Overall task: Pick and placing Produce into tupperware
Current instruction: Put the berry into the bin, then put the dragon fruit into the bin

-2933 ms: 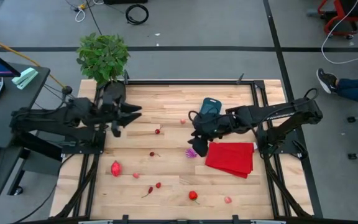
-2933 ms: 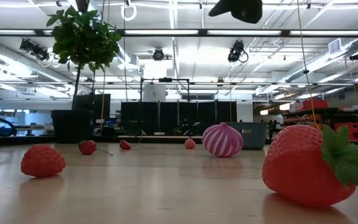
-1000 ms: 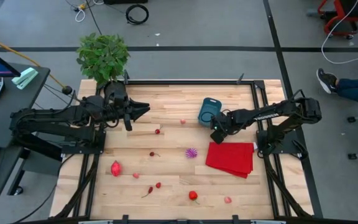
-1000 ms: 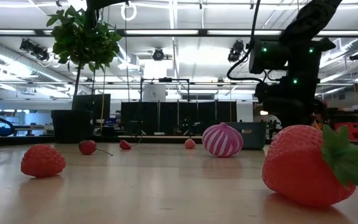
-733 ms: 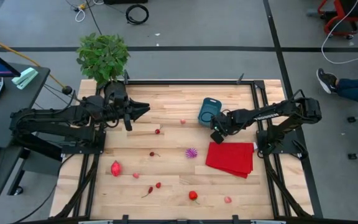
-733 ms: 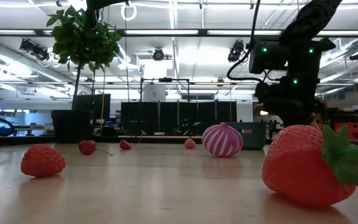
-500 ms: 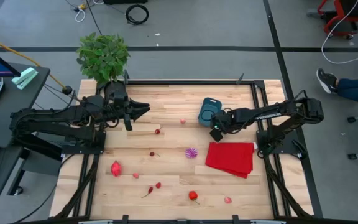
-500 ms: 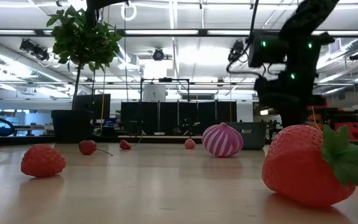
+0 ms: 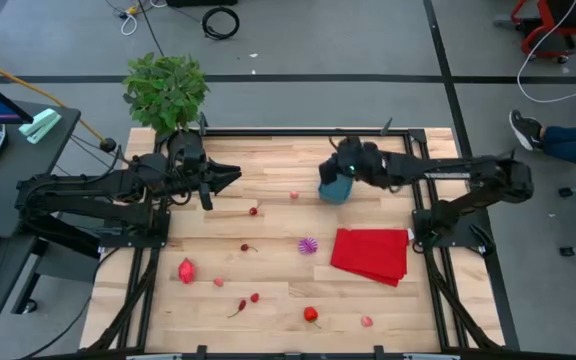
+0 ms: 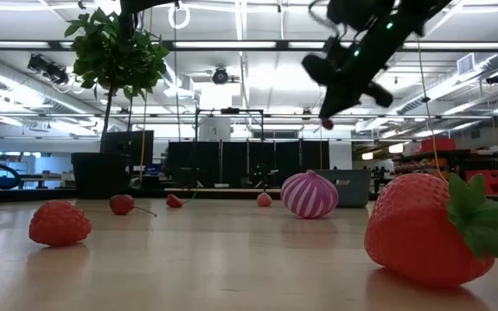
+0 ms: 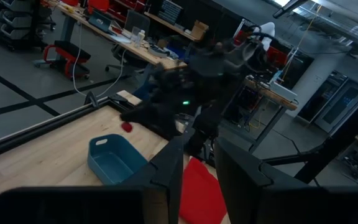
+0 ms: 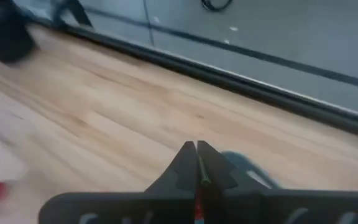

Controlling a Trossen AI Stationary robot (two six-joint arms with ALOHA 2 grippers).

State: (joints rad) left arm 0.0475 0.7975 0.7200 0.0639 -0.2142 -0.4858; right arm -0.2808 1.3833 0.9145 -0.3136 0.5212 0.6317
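The blue tupperware (image 9: 334, 188) (image 11: 117, 159) stands on the table at the far middle. My right gripper (image 9: 341, 164) (image 10: 328, 114) hangs high over it, shut on one small red piece of produce (image 10: 327, 124) (image 11: 127, 126). The other produce lies loose on the wood: a spiky purple piece (image 9: 309, 244), cherries (image 9: 254, 211), and strawberries (image 9: 186, 270) (image 9: 311, 314). My left gripper (image 9: 232, 176) (image 11: 198, 155) hovers over the far left of the table, open and with nothing between its fingers. My right gripper pinches the small red piece (image 10: 327, 124) between the free ends of its two fingers. The fingers slant down from the table's right. The piece hangs at the fingertips, lifted well clear of the table and above the tub. In the right wrist view a green sliver and a red one show between the shut fingers.
A flat red cloth (image 9: 371, 254) lies at the right, near the tub. A potted plant (image 9: 166, 90) stands at the far left corner. A dark frame rail (image 9: 298, 131) runs along the table's far edge. Bare wood lies between the scattered pieces.
My right gripper has shut low by the red cloth's far left corner. It has then risen and gone toward the table's far edge, now standing over the tub with the small red piece lifted clear.
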